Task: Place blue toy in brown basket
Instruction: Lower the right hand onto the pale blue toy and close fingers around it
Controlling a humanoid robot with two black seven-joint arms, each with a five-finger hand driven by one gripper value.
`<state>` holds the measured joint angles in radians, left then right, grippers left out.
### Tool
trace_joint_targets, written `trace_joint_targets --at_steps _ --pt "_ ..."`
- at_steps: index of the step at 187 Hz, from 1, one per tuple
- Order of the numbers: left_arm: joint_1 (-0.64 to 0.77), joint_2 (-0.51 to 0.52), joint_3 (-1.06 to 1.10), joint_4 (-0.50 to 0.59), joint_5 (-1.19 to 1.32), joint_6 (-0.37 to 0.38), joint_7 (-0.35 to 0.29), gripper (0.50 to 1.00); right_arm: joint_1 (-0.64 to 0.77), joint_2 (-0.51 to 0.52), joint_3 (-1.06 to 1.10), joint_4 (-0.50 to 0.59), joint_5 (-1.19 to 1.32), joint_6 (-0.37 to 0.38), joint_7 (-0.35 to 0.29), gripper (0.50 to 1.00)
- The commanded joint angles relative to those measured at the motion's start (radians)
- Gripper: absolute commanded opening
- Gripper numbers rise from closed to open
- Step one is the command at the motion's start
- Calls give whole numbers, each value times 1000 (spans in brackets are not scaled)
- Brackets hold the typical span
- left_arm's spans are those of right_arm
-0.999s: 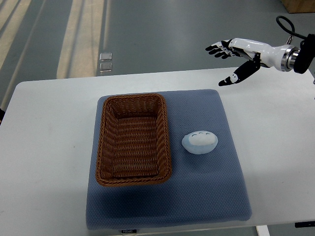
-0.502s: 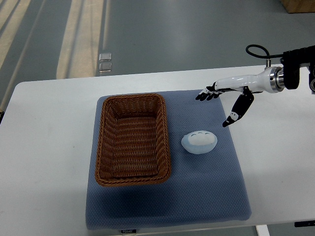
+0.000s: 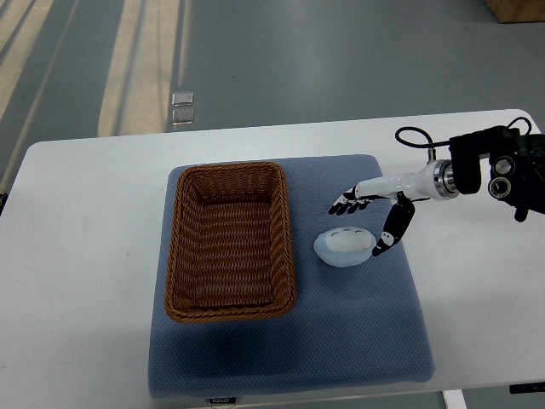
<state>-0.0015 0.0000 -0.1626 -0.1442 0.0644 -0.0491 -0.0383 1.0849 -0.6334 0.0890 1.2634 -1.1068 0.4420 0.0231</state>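
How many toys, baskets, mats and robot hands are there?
Blue toy: 1
Brown basket: 1
Blue mat: 1
Right hand: 1
Total: 4

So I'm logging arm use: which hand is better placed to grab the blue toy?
The right hand: it hangs open close beside the blue toy, fingers behind it and thumb at its right side. The left arm is out of view.

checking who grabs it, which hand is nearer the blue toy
Right. The right hand is open close beside the blue toy, fingers behind it and thumb at its right side. The left hand is out of view.
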Motion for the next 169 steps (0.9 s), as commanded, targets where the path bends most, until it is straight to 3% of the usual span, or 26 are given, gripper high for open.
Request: trace_joint_targets --at_steps 1,45,70,119,140,169 --pt "0 0 0 0 0 0 0 1000 -8 8 5 7 -1 0 1 907" --pt "0 0 0 0 0 0 0 1000 -37 26 3 2 -7 -52 0 895" --pt "0 0 0 0 0 0 0 1000 -68 50 2 -9 -56 -69 1 842" --pt "0 0 0 0 0 0 0 1000 -65 50 12 -9 -79 -71 6 829" --pt "0 0 0 0 0 0 0 1000 -66 54 12 -9 -93 -71 6 762" --pt "0 0 0 0 0 0 0 1000 -63 55 12 -9 -107 -69 6 576"
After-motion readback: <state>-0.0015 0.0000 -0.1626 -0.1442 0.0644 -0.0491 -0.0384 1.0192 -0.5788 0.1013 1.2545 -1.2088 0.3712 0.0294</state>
